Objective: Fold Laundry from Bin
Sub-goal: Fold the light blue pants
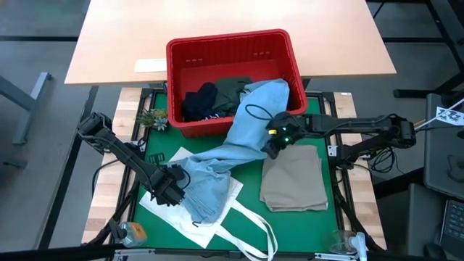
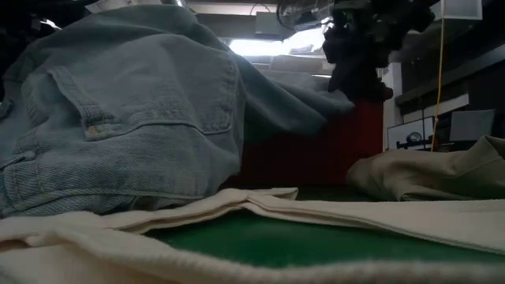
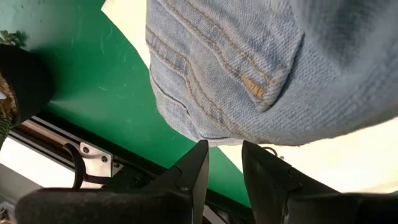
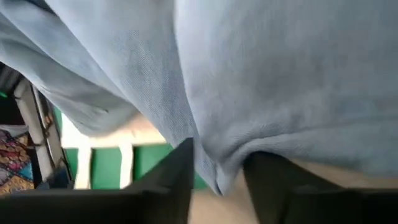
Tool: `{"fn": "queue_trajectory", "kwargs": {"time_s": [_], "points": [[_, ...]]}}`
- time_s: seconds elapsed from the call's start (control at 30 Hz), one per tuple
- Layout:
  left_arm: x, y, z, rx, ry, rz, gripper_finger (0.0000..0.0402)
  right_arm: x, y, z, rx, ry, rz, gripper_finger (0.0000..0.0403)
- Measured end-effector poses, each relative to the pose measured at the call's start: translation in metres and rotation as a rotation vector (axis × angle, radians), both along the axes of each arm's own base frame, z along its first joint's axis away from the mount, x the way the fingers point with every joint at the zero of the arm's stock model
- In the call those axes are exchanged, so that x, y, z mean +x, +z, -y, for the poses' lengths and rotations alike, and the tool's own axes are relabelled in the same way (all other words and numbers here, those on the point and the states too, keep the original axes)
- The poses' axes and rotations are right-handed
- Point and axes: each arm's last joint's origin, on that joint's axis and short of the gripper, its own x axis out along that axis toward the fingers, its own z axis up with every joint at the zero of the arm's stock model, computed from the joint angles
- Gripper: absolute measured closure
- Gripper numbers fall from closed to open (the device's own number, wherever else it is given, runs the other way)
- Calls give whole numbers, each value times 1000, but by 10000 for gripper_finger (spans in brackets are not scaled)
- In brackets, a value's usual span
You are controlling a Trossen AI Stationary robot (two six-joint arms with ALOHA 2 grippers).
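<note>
only the high view shows the light blue jeans (image 1: 232, 148) running diagonally from the red bin (image 1: 230, 54) toward the mat's front-left corner. right gripper (image 4: 217, 177) pinches a denim fold; left gripper (image 3: 224, 165), fingers narrowly parted, sits at the waistband, clasping nothing.

Jeans (image 1: 232, 148) drape from red bin (image 1: 232, 54) onto mat.

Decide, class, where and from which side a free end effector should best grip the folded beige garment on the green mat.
Probably the near edge of the beige garment, approached from the table's front. It lies flat and folded, that edge is uncovered, while the jeans and right end effector crowd its far corner.
</note>
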Motion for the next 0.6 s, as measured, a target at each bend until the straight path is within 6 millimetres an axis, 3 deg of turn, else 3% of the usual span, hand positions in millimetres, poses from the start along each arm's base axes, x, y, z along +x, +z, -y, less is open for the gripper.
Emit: {"fn": "queue_trajectory", "kwargs": {"time_s": [0.13, 0.37, 0.6], "points": [[0, 0, 0, -2, 0, 3, 309, 9, 17, 1, -20, 2, 114, 387], [1, 0, 1, -6, -1, 9, 309, 24, 81, 6, -187, -5, 394, 372], [1, 0, 1, -6, -2, 9, 309, 30, 129, 27, -441, -105, 646, 398]]}}
